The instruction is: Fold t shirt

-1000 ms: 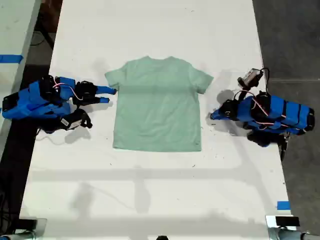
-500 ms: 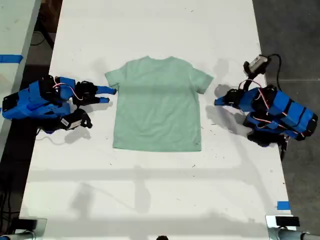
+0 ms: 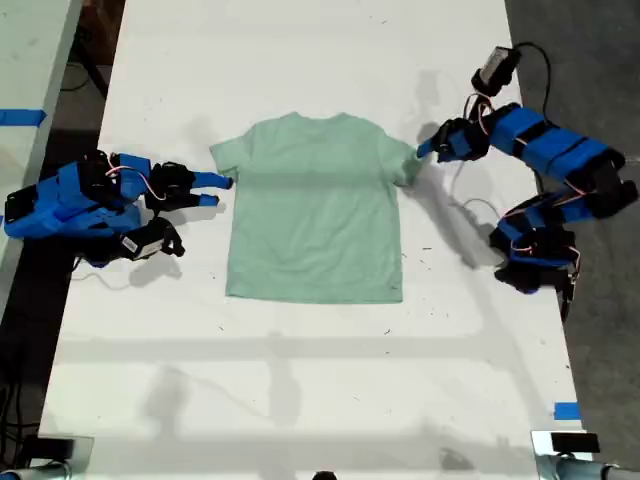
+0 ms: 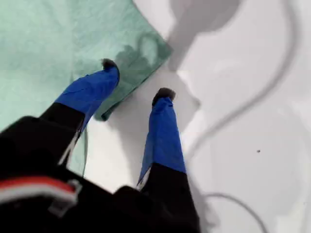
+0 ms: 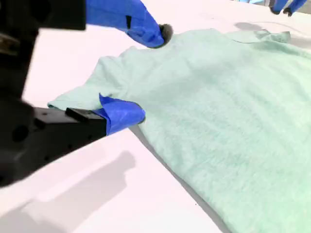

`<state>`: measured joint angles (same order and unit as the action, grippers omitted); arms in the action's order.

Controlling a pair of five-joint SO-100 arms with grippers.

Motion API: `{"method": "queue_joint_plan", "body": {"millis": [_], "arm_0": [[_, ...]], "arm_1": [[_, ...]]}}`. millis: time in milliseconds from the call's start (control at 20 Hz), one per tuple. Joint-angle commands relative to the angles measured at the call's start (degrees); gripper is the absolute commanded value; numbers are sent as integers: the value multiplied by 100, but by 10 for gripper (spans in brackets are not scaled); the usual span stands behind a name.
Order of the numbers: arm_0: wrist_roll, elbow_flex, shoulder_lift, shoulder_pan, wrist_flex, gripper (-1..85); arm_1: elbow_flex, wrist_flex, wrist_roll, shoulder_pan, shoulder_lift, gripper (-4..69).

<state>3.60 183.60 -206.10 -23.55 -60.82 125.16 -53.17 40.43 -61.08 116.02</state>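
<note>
Exterior view: t shirt [image 3: 315, 205] flat mid-table [image 3: 300, 400], claws at both sleeves.

First wrist view: first gripper [image 4: 136, 80] spread wide, empty, one fingertip [image 4: 108, 65] above sleeve hem.

Second wrist view: second gripper [image 5: 150, 73] likewise released, straddling other sleeve, lower fingertip [image 5: 131, 114] by its edge.

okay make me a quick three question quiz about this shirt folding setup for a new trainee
1. True or false: the t shirt lies flat on the white table.
2. My first gripper has open jaws over which part of the shirt? A) a sleeve B) the bottom hem C) the neck
3. Fill in: my second gripper sits by the sleeve at the exterior view's ____ side.

Key: 1 true; 2 A; 3 left.
</note>
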Motion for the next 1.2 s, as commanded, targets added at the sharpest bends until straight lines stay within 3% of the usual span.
{"method": "queue_joint_plan", "body": {"millis": [0, 200, 250, 450, 650, 800, 1050, 1100, 1150], "arm_0": [[-44, 44, -53, -105, -18, 214], [-44, 44, -53, -105, -18, 213], [-44, 44, -53, -105, -18, 213], [-44, 44, -53, -105, -18, 213], [-44, 44, -53, -105, -18, 213], [-44, 44, -53, -105, -18, 213], [-44, 44, -53, -105, -18, 213], [-44, 44, -53, -105, -18, 213], [-44, 44, -53, -105, -18, 213]], "arm_1": [[-861, 545, 132, -193, -1318, 190], [-1011, 853, 202, -105, -1907, 171], [-984, 870, 185, -105, -1951, 15], [-949, 659, 132, 88, -1477, 19], [-1978, 316, -79, 1978, -896, 19], [-2558, 686, -369, 3076, -1178, 19], [-2496, 1521, -765, 3981, -1811, 20], [-2522, 1556, -738, 4008, -1881, 33], [-2558, 1494, -624, 3981, -1828, 109]]}}
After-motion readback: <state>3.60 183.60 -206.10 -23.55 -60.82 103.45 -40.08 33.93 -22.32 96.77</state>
